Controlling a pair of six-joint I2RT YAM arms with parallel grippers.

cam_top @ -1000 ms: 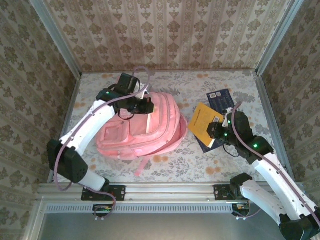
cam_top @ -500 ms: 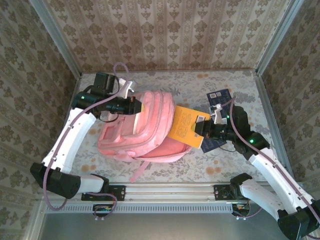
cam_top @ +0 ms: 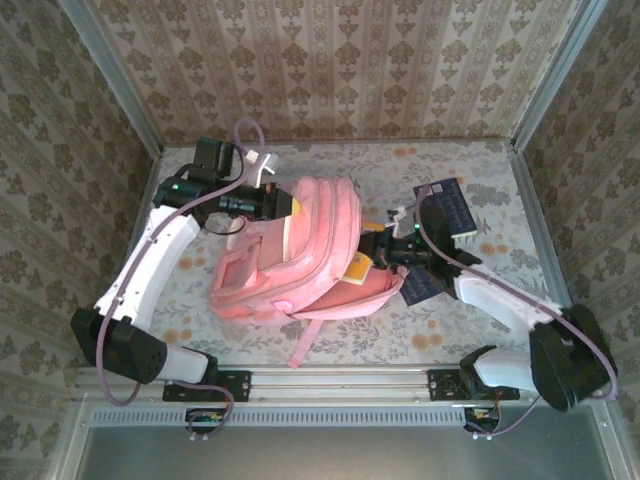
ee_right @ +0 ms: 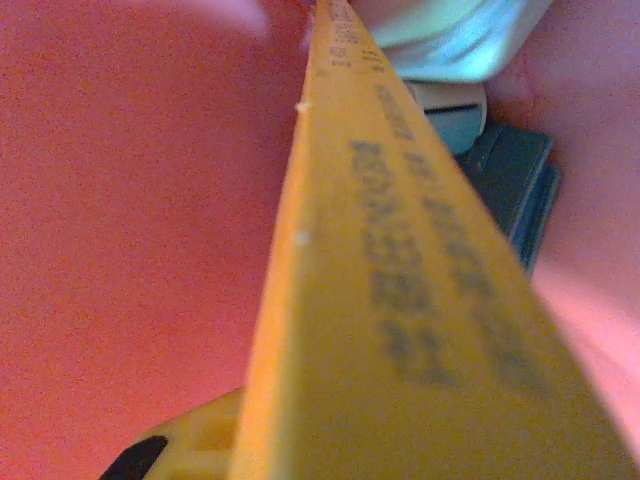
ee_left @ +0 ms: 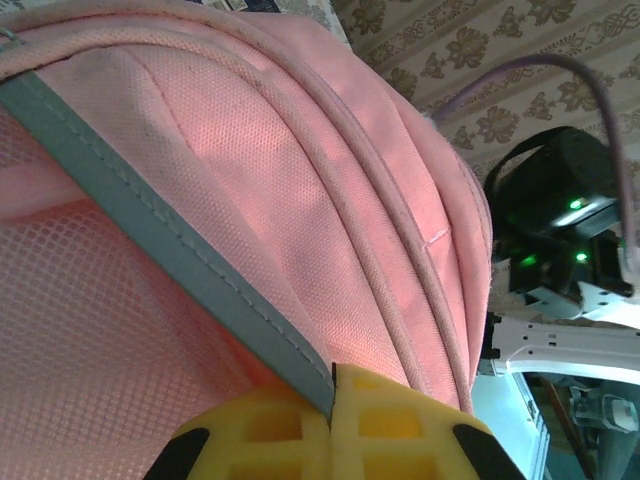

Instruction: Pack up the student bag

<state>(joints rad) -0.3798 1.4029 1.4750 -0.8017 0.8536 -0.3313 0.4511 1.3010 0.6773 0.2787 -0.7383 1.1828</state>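
Observation:
The pink student bag (cam_top: 290,260) lies in the middle of the table, its opening facing right. My left gripper (cam_top: 285,205) is shut on the bag's grey-trimmed pocket edge (ee_left: 200,270), which runs between the yellow fingertips (ee_left: 390,420), and holds that edge up. My right gripper (cam_top: 378,248) is at the bag's mouth, shut on a yellow book (cam_top: 358,268). The book is mostly inside the bag. In the right wrist view the yellow book's spine (ee_right: 400,300) points into the pink interior (ee_right: 140,220).
A blue book (cam_top: 445,205) lies at the back right of the table, and a dark one (cam_top: 415,288) sits under my right arm. Inside the bag, ahead of the yellow book, are a pale blue item (ee_right: 450,40) and a dark teal one (ee_right: 510,190). A pink strap (cam_top: 305,345) trails toward the front rail.
My right gripper has carried the yellow book left and into the bag's mouth. My left gripper has kept hold of the bag's pocket edge while the bag shifted right.

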